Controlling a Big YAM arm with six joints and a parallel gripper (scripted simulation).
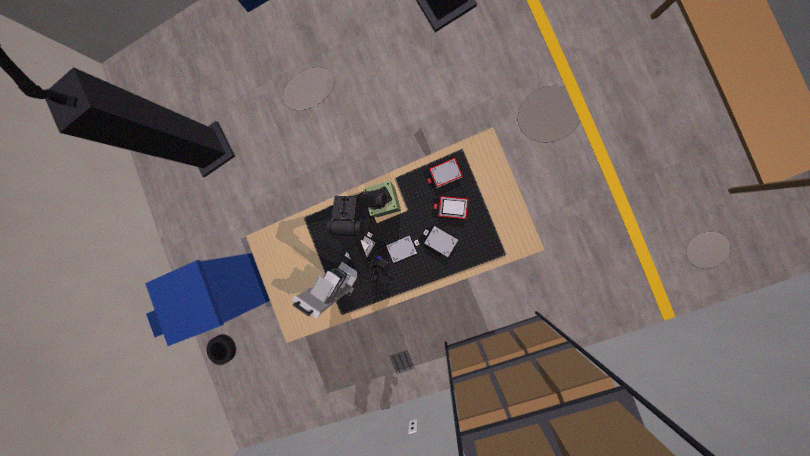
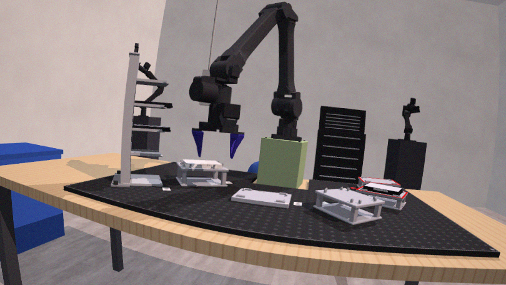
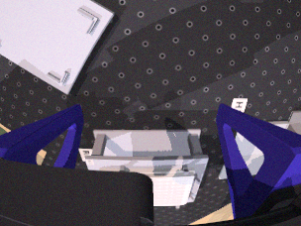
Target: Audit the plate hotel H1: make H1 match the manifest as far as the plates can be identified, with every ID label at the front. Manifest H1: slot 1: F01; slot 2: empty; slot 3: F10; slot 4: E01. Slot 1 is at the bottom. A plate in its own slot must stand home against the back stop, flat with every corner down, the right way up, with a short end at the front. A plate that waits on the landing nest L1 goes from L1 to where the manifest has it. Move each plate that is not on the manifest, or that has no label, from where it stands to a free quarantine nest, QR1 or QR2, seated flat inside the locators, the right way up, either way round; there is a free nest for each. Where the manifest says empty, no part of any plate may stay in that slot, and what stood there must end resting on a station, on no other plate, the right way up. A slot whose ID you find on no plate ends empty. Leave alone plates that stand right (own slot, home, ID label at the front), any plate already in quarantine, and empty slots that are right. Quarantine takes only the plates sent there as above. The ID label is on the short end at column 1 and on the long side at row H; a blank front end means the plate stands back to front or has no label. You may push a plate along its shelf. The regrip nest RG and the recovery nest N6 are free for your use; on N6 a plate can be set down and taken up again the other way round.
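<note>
The plate hotel H1 [image 2: 141,124] stands at the left end of the black mat, a grey post with four thin shelves. Dark shapes sit between its shelves; I cannot read any labels from here. It also shows in the overhead view [image 1: 325,286]. A white plate [image 2: 200,163] lies flat on the raised landing nest [image 2: 202,175] just right of the hotel. My gripper [image 2: 215,151] is open and empty, fingers pointing down, a short way above that plate. In the wrist view the plate and nest [image 3: 146,155] lie between my blue fingers.
A flat grey nest [image 2: 262,197] and a raised grey nest [image 2: 348,203] sit mid-mat. Two red-rimmed quarantine nests [image 2: 382,189] stand at the right; the nearer one holds a plate. The arm's green pedestal [image 2: 282,162] is behind. Small label cards lie on the mat.
</note>
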